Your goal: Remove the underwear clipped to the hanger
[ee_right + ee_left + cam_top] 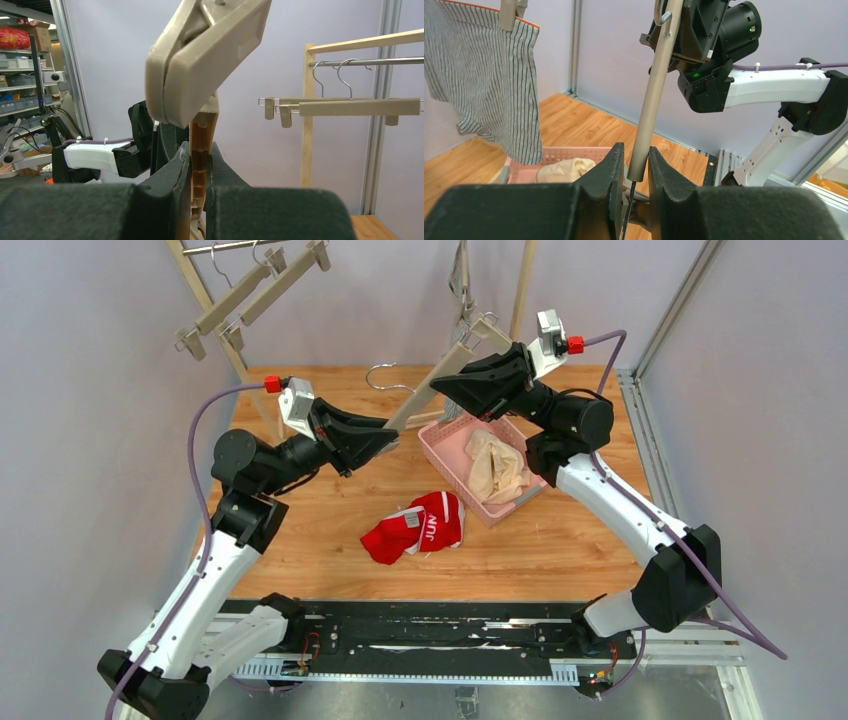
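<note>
While left gripper (638,167) and right gripper (200,155) each pinch bare-looking clip hanger (420,395), red shorts (420,525) lie mid-frame on table (300,530); cream pair (497,465) in pink basket (437,450); striped pair (489,85) clipped, upper left; likely next: squeeze that clip (510,12).

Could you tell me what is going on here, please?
Both arms hold one hanger between them. The left gripper is shut on the end of its bar, and the right gripper is shut on it just below a clip. The red shorts lie on the table, and the cream shorts are in the basket. The striped shorts hang from a clip, not yet removed.
</note>
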{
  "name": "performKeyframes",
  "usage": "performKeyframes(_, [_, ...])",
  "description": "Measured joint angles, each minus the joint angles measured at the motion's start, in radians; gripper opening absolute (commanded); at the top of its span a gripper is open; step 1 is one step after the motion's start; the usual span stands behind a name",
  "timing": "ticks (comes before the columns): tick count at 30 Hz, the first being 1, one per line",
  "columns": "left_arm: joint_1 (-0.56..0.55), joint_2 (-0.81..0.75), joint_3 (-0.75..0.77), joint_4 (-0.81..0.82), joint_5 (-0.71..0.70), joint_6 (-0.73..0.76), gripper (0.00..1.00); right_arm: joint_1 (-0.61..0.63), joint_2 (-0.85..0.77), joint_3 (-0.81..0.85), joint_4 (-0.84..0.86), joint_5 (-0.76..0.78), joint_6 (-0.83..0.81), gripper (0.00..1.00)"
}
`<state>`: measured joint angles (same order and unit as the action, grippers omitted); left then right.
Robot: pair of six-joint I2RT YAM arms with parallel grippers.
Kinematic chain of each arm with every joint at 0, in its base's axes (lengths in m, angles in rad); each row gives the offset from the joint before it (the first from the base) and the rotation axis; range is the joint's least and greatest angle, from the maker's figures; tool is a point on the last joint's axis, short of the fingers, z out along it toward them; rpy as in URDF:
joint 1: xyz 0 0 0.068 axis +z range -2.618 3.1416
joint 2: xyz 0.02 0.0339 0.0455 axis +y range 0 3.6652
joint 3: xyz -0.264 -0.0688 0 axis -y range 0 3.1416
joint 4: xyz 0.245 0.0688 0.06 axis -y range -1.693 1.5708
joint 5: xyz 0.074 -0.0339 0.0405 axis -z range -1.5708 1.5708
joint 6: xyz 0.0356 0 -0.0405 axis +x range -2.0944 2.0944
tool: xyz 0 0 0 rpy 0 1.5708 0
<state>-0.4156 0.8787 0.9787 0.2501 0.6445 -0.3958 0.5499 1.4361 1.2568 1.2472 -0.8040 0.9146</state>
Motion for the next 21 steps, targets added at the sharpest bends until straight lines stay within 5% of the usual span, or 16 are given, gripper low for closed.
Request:
performKeyframes(5, [0.0, 0.007, 0.004, 0.013, 0.021, -0.01, 0.22, 0.0, 0.0, 0.0, 0.004, 0.005, 0.002, 0.01])
performKeyframes(10, [0.0, 0.015, 0.013, 0.018, 0.044, -0.011, 0.01, 0.0, 0.0, 0.0, 0.004, 0.013, 0.004, 0.01])
performKeyframes(15, [0.0, 0.022, 0.026, 0.029, 0.076, -0.023, 0.0, 0.0, -0.002, 0.001, 0.004, 0.025, 0.019, 0.02])
performKeyframes(20, [0.0, 0.022, 0.037, 0.026, 0.076, -0.055, 0.0, 0.0, -0.005, 0.001, -0.018, 0.037, 0.011, 0.59])
performKeyframes(21, [-0.001, 0.022, 0.05, 0.019, 0.064, -0.063, 0.0, 0.0, -0.005, 0.0, -0.027, 0.031, 0.005, 0.64])
